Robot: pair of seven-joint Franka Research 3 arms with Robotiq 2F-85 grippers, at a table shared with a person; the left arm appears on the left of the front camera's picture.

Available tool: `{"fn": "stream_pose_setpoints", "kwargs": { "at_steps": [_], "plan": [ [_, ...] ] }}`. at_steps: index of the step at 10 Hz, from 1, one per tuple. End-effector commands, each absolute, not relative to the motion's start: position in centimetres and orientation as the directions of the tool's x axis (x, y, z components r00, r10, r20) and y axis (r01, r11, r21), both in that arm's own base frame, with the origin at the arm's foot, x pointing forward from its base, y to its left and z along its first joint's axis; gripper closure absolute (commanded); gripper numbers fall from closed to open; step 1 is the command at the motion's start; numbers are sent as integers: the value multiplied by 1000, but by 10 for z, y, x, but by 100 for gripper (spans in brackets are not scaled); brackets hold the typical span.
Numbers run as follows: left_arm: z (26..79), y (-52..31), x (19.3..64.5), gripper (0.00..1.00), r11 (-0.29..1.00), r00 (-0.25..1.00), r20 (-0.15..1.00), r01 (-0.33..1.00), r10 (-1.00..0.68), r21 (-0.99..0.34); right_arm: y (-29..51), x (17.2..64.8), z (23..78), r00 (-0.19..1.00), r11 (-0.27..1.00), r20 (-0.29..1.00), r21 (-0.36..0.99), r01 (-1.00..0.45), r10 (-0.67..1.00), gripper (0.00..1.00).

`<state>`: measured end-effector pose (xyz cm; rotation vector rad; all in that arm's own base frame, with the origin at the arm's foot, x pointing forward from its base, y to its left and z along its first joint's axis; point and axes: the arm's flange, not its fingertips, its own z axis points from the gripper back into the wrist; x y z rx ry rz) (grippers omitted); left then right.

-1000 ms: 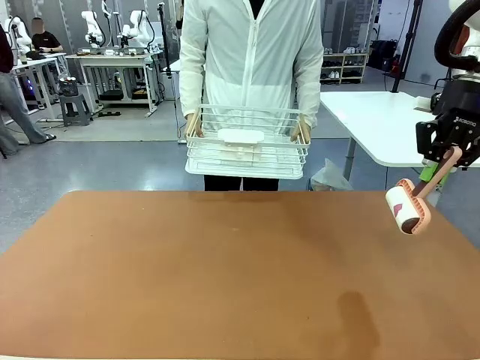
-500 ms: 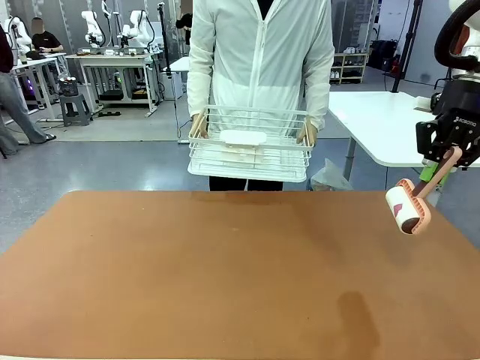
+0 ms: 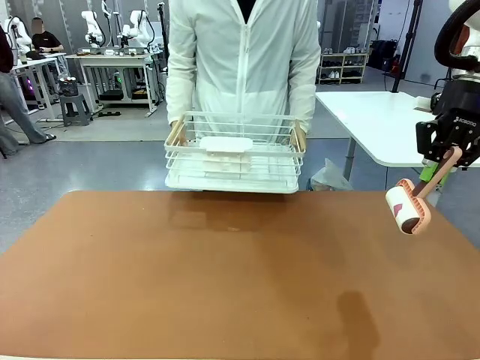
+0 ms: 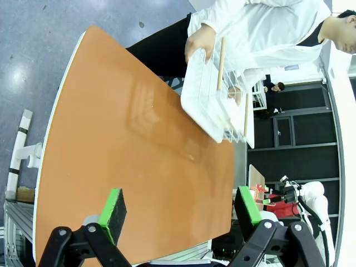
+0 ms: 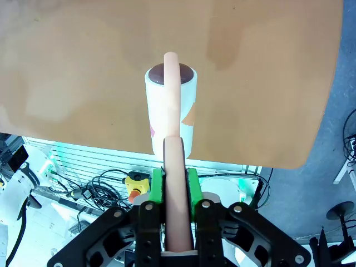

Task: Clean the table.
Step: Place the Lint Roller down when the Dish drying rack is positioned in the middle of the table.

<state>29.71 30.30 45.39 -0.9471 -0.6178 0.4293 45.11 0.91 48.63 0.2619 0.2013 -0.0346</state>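
The reddish-brown table (image 3: 225, 277) spreads across the front view and shows in the left wrist view as table (image 4: 128, 161) and the right wrist view as table (image 5: 83, 55). At the far right, above the table's edge, my right gripper (image 3: 448, 154) is shut on the pink handle of a lint roller (image 3: 409, 204), its white roll hanging down. The right wrist view shows the lint roller (image 5: 171, 119) pinched between the green pads (image 5: 157, 186). My left gripper (image 4: 181, 208) is open above the table with nothing between its fingers.
A person in a white jacket stands at the far edge holding a white wire basket (image 3: 234, 161) with white items in it just above the table; the basket (image 4: 214, 94) is seen tilted from the left wrist. A white-topped table (image 3: 382, 124) stands at the back right.
The person has shifted the basket left and slightly lower, closer to the table's far edge. My right gripper and the lint roller have stayed still.
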Motion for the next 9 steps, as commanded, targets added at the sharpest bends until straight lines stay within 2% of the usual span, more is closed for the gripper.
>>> {"fn": "stream_pose_setpoints", "kwargs": {
  "at_steps": [1,9],
  "plan": [
    [455,305,295,0,516,746,314,-46,587,-855,10,450,491,981,965,-192,258,48,3,79],
    [455,305,295,0,516,746,314,-46,587,-855,10,450,491,981,965,-192,258,48,3,79]
  ]
}}
